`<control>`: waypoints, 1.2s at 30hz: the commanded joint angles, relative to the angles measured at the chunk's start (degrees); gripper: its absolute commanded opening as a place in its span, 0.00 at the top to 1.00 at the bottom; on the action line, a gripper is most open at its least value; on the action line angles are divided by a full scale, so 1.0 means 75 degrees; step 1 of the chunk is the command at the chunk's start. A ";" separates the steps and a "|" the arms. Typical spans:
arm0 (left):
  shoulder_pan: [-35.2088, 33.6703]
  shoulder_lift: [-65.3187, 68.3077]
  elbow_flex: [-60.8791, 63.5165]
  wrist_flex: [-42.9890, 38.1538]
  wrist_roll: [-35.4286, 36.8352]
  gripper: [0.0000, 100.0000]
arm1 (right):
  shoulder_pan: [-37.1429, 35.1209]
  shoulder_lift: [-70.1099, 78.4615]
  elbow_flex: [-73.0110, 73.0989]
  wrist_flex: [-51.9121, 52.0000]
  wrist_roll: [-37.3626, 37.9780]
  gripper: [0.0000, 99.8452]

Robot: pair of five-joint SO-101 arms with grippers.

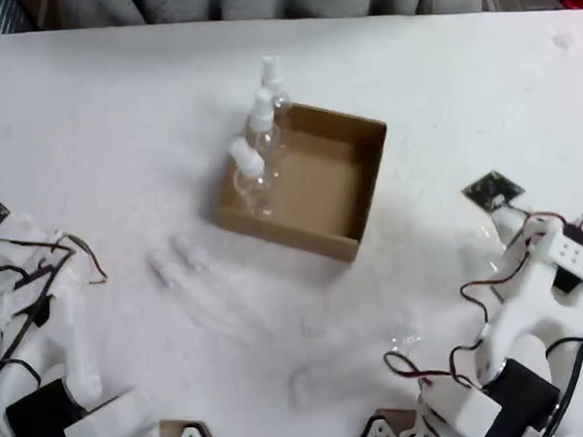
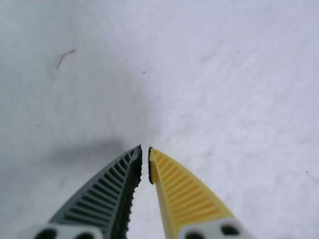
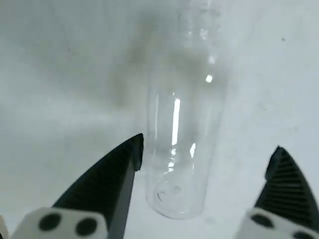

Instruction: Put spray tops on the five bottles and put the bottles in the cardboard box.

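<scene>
The open cardboard box [image 1: 354,180] sits mid-table. Three clear bottles with white spray tops [image 1: 253,173] [image 1: 263,121] [image 1: 273,81] stand in a row along its left wall; whether all are inside it I cannot tell. Two loose white spray tops [image 1: 166,269] [image 1: 187,250] lie on the table left of the box. A clear bottle without a top [image 3: 182,149] lies on the table between the fingers of my right gripper [image 3: 208,144], which is open around it. My left gripper [image 2: 145,148] is shut on nothing, over bare table.
The left arm [image 1: 41,323] stands at the front left and the right arm [image 1: 534,293] at the front right, both trailing loose wires. A faint clear shape [image 1: 403,343] lies on the table in front of the box.
</scene>
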 commanded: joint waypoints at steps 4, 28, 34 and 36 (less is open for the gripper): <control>0.0076 0.0053 -0.0352 -0.0152 0.0000 0.98 | -0.0709 -0.0041 -0.1442 0.1084 -0.0973 0.66; 0.0076 0.0053 -0.0352 -0.0176 0.0000 0.98 | -0.1858 -0.1705 -0.1465 0.4413 -0.1993 0.87; 0.0076 0.0053 -0.0352 -0.0176 0.0000 0.98 | -0.3663 -0.2971 -0.0012 0.4530 -0.0821 0.87; 0.0064 0.0053 -0.0352 -0.0176 0.0000 0.98 | -0.4214 -0.3440 0.0492 0.4577 -0.0117 0.86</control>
